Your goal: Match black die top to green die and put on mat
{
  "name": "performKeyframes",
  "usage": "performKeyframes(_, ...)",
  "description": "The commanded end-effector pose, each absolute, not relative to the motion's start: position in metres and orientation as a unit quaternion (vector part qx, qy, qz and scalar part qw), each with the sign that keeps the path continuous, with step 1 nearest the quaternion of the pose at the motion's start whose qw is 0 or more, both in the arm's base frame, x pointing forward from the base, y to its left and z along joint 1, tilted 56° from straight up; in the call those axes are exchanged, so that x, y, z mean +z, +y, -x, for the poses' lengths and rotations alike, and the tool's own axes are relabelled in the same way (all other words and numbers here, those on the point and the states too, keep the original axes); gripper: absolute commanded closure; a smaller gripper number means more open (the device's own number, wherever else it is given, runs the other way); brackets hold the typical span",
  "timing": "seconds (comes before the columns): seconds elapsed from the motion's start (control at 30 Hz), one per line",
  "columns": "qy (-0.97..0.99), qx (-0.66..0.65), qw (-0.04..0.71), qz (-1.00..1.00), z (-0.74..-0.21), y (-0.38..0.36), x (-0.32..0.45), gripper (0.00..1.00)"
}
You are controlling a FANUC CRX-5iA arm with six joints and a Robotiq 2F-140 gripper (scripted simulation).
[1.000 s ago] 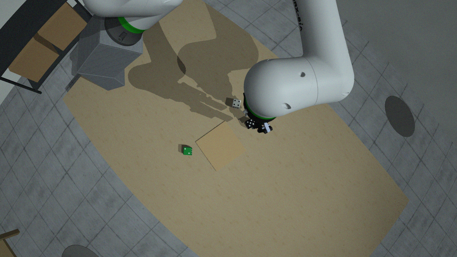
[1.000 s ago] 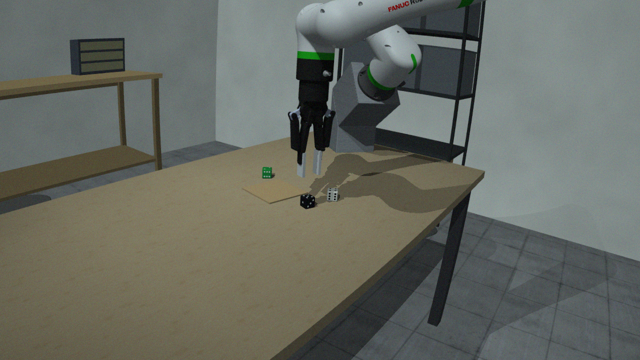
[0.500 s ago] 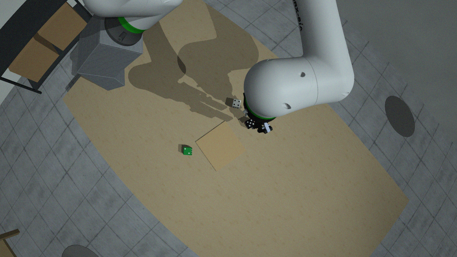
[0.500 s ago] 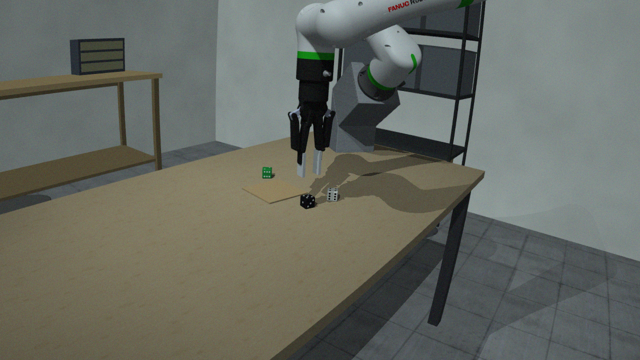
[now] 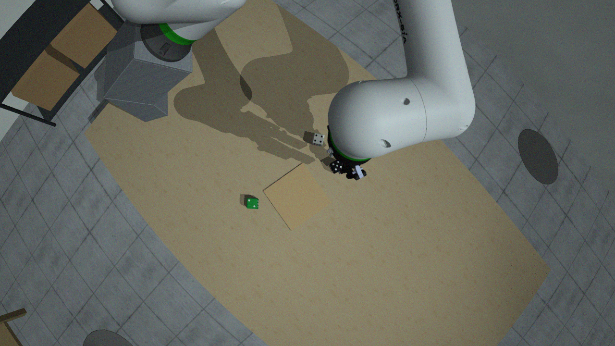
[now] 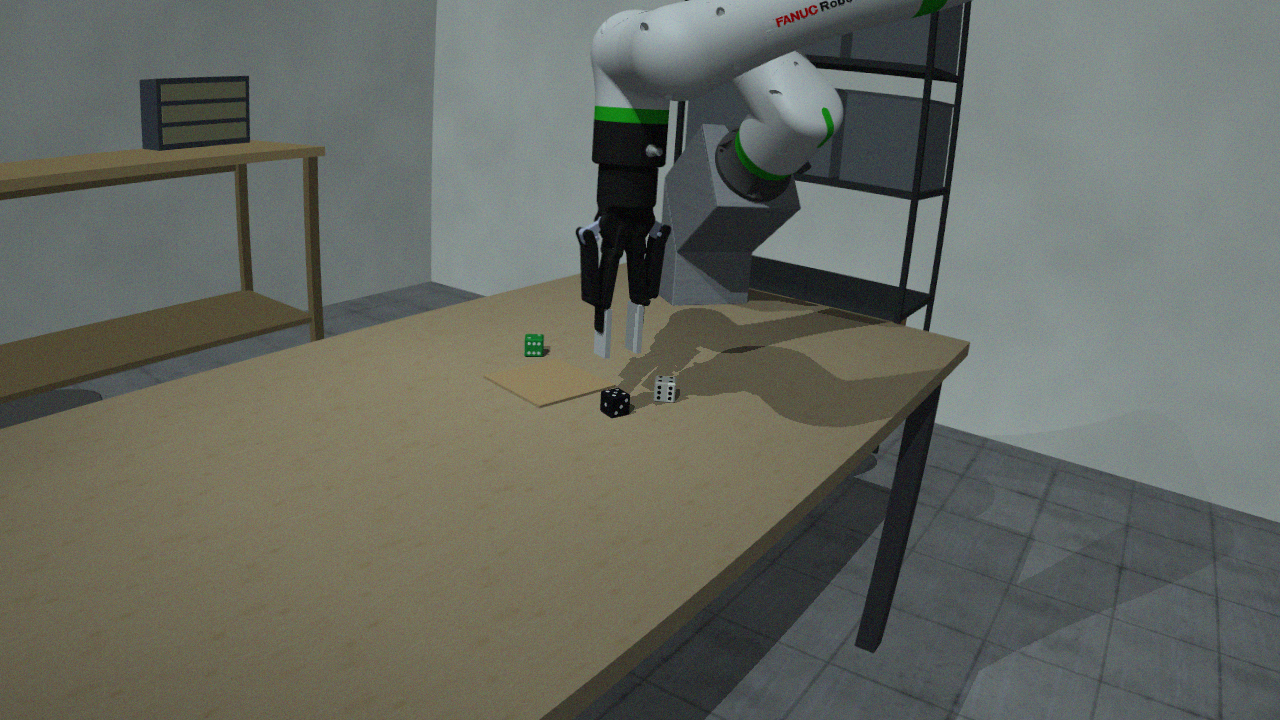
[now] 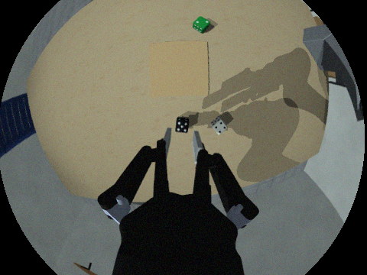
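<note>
Clearly the black die (image 5: pixel 336 166) (image 6: pixel 614 402) (image 7: pixel 182 124), five up, is my worry: with the white die (image 5: pixel 318 139) (image 6: pixel 665 389) (image 7: pixel 219 125) near it, to one side of my fingers, a sloppy descent or a wide opening could knock that one over, and a poor roll could bring up something other than the two on the green die (image 5: pixel 252 203) (image 6: pixel 534 345) (image 7: pixel 201 24). My target sits on the table below and ahead of the gripper (image 6: pixel 617 333) (image 7: pixel 182 143), off the mat (image 5: pixel 296 197) (image 6: pixel 547 383) (image 7: pixel 180 69) beyond, and my fingertips hang apart with nothing between them.

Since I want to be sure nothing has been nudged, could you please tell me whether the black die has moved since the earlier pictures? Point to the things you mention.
No; the black die (image 5: pixel 336 166) (image 6: pixel 614 402) (image 7: pixel 182 124) sits in the same spot beside the mat's (image 5: pixel 296 197) (image 6: pixel 547 382) (image 7: pixel 180 69) near corner.
</note>
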State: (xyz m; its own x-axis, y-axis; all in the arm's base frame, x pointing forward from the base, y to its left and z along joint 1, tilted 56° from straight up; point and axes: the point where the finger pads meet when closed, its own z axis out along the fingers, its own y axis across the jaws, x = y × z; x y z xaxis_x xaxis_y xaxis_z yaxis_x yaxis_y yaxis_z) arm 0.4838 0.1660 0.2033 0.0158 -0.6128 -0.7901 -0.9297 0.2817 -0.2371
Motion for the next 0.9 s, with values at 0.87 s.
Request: performKeyframes(0.87, 0.677, 0.185, 0.428, 0.57, -0.497, 0.193, 0.184, 0.72)
